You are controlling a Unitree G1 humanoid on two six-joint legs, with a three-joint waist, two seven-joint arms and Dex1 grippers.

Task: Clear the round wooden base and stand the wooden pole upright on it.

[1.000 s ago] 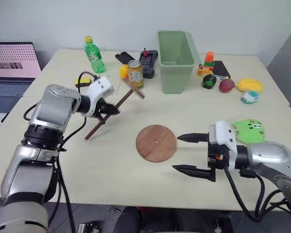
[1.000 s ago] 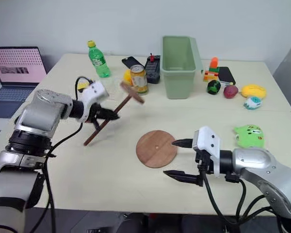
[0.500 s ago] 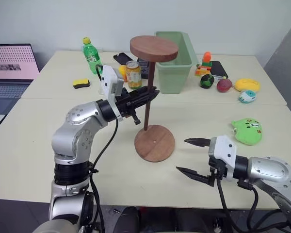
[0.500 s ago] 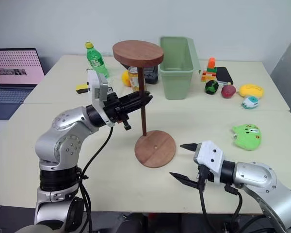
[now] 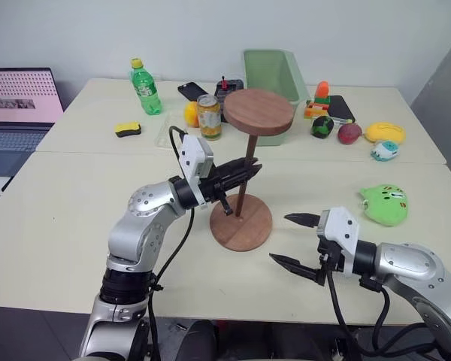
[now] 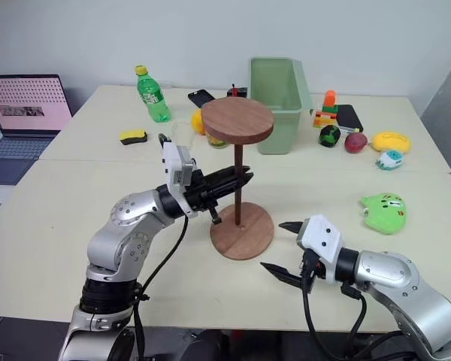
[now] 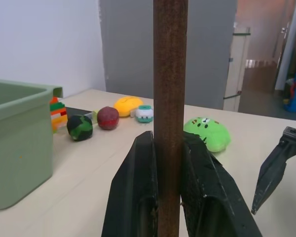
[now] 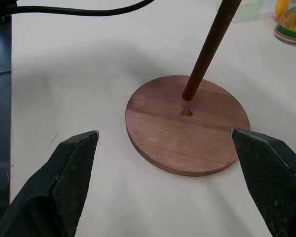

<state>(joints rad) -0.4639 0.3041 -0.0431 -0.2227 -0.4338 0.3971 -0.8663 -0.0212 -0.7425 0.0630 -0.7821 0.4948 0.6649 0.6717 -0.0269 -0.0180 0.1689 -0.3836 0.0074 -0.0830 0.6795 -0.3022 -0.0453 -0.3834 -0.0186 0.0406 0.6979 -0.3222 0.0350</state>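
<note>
Here the wooden pole [image 5: 243, 186], a thin dark rod topped by a flat disc, is held upright with its foot just above the round wooden base [image 5: 241, 222], just beside the centre hole, mid-desk [image 5: 52, 226]. The left claw [image 5: 249, 170] is clamped on the rod; the right claw [image 5: 292, 239] gapes wide, empty, near the base.

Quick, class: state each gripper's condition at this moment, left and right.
Left gripper: shut on the wooden pole, held upright over the round wooden base.
Right gripper: open, holding nothing, beside the base.
</note>
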